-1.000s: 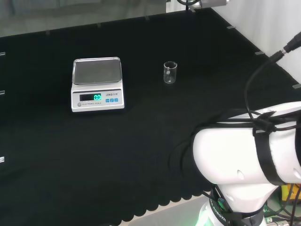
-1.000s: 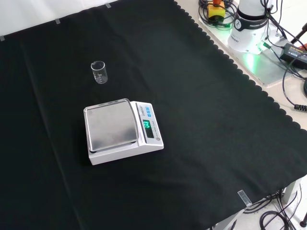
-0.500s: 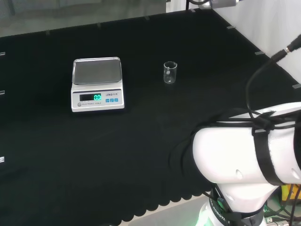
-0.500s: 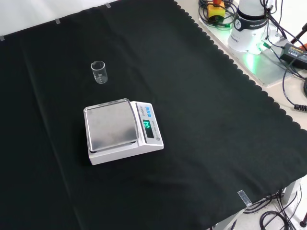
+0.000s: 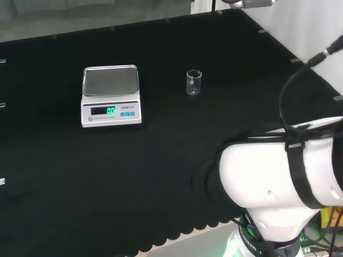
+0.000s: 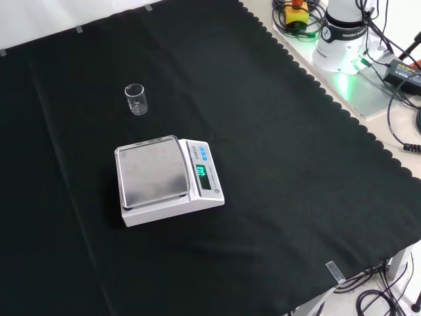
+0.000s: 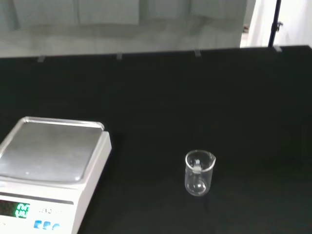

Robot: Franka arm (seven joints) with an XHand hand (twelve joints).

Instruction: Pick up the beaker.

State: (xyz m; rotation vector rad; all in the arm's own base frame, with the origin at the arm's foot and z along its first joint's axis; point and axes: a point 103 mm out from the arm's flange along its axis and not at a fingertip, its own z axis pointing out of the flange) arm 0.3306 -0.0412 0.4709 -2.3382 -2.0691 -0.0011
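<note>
A small clear glass beaker [image 5: 194, 82] stands upright and alone on the black cloth-covered surface [image 5: 161, 160], with nothing touching it. In the head view it sits at about 3 o'clock from a white electronic scale with a bare steel weighing pan and a lit green display [image 5: 111, 96], the two well apart with open cloth between them. In the front view the beaker [image 6: 136, 99] lies at roughly 11 o'clock from the scale [image 6: 168, 180], farther up the cloth and near it without contact. The wrist view looks down on the same pair, the beaker [image 7: 199, 172] with its pouring lip visible on the rim and faint markings on its wall, the scale [image 7: 48, 165] beside it and apart from it. Whether the beaker holds anything cannot be told. In the head view the white link of the robot arm [image 5: 278, 187], banded with a black strap and trailed by black cables, fills the 4 o'clock corner, well apart from the beaker. The arm's base [image 6: 345, 33] stands on a metal plate off the cloth's scalloped edge at about 1 o'clock in the front view, amid loose cables. Whether the hand's fingers are spread or curled cannot be told.
</note>
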